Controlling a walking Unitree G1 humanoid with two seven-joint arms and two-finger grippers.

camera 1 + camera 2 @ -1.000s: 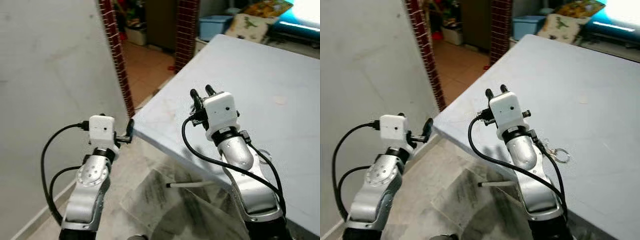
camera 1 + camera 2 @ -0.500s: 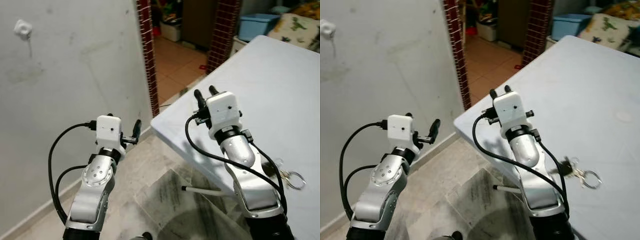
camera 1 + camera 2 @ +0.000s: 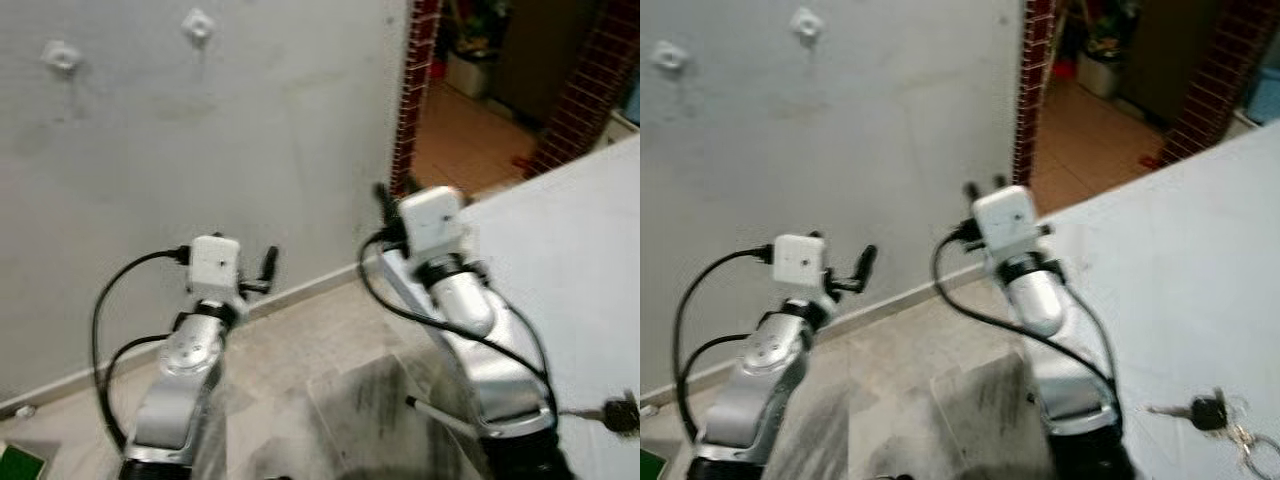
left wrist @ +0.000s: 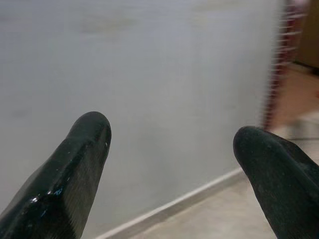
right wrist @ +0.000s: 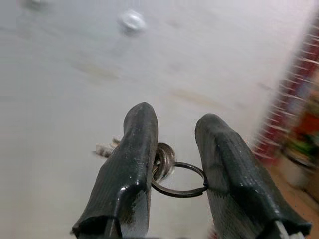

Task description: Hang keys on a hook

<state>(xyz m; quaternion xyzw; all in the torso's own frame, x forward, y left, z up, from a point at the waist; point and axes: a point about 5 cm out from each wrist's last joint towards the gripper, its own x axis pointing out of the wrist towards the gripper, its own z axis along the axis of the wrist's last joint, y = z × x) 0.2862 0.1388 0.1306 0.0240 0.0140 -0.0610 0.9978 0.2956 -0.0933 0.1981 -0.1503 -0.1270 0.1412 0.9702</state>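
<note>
Now keys (image 5: 167,167) sit between right hand (image 5: 174,164) fingers.

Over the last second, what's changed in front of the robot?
The head camera has swung left: the wall with its two hooks now faces the robot, and the table has slid off to the right. Neither gripper took or let go of anything. The right gripper still holds a key ring; the left gripper stays open. Another set of keys lies on the table.

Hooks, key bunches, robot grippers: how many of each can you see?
Hooks: 2, near hook and far hook
Key bunches: 2, held keys and spare keys on the table
Grippers: 2, left gripper and right gripper
Total: 6
</note>
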